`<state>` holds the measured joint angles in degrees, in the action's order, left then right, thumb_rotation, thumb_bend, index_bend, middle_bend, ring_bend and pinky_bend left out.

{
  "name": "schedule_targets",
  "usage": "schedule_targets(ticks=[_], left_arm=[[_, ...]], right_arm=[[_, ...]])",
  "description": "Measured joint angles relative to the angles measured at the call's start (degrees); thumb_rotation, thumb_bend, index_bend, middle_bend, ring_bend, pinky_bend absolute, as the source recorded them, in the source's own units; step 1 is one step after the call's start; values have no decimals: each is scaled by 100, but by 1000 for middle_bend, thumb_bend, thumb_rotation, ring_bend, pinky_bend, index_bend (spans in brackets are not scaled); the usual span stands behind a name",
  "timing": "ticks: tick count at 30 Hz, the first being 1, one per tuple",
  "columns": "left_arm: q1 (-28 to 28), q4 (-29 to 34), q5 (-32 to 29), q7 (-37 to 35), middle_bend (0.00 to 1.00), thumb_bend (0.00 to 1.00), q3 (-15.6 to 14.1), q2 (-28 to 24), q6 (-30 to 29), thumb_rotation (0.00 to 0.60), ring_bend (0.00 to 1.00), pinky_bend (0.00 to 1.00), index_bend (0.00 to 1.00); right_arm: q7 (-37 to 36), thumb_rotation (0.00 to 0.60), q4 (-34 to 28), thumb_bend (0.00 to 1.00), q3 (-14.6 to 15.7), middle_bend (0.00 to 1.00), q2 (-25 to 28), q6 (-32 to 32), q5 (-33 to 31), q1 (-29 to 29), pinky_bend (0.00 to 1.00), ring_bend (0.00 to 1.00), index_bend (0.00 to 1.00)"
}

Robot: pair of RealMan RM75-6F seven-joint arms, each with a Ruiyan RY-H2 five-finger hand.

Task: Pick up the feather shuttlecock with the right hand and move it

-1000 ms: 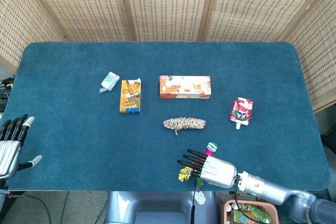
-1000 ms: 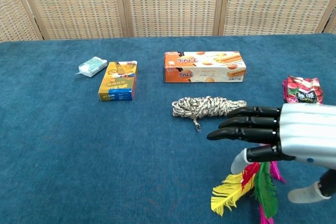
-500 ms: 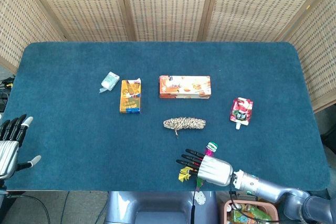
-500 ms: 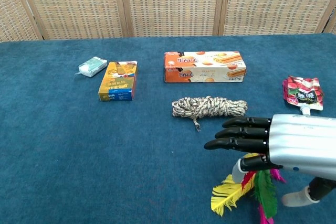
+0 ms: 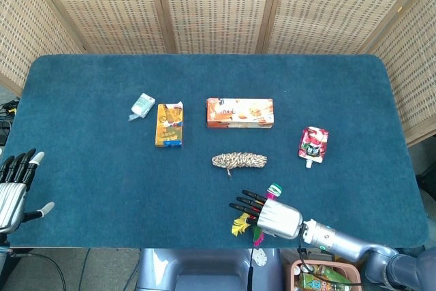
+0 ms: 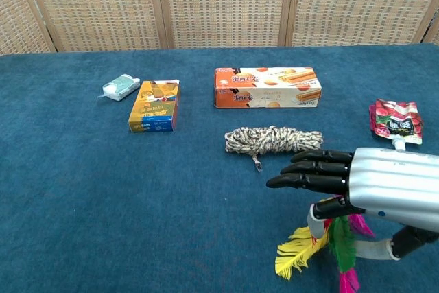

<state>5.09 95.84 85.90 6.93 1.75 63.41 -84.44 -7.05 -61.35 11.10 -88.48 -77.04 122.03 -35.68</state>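
Shuttlecock: multicoloured feather shuttlecock (image 6: pixel 328 246) lies by the table's near edge, under my right hand (image 6: pixel 370 189).
Right hand: fingers straight, close together, holding nothing.
Left hand (image 5: pixel 15 182): spread, off the table's left edge.
Risk: I judge a clumsy grasp could nudge it over the edge.
Room: bare blue tabletop (image 5: pixel 102 175) leftward; braided rope coil (image 6: pixel 271 139) just behind.

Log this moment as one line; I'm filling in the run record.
phase: reach | right hand: fingers straight, above multicoloured feather shuttlecock, grip unconfirmed | left hand: idle at table edge, holding nothing | braided rope bundle: untouched
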Motion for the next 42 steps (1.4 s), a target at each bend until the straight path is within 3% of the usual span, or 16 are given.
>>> schedule_targets(ticks=[4, 17, 27, 32, 42], left_arm=[[6, 2, -5, 6, 0, 0, -1, 0, 11, 600, 0, 0, 0], [10, 7, -10, 17, 0, 0, -9, -2, 17, 600, 0, 0, 0], [22, 24, -20, 62, 0, 0, -14, 10, 39, 600, 0, 0, 0], [22, 28, -22, 57, 0, 0, -14, 7, 35, 600, 0, 0, 0], [24, 20, -25, 57, 0, 0, -16, 6, 36, 600, 0, 0, 0]], right_arm=[[-15, 600, 60, 429, 31, 11, -61, -61, -51, -13, 0, 0, 443], [-32, 600, 222, 428, 85, 12, -136, -165, -209, -51, 0, 0, 456], [-76, 600, 367, 435, 139, 24, -163, -289, -271, -69, 2, 0, 612], [-68, 600, 382, 521, 148, 38, -179, -299, -324, -78, 5, 0, 688], [-80, 600, 394, 560, 166, 46, -197, -340, -402, -86, 13, 0, 715]])
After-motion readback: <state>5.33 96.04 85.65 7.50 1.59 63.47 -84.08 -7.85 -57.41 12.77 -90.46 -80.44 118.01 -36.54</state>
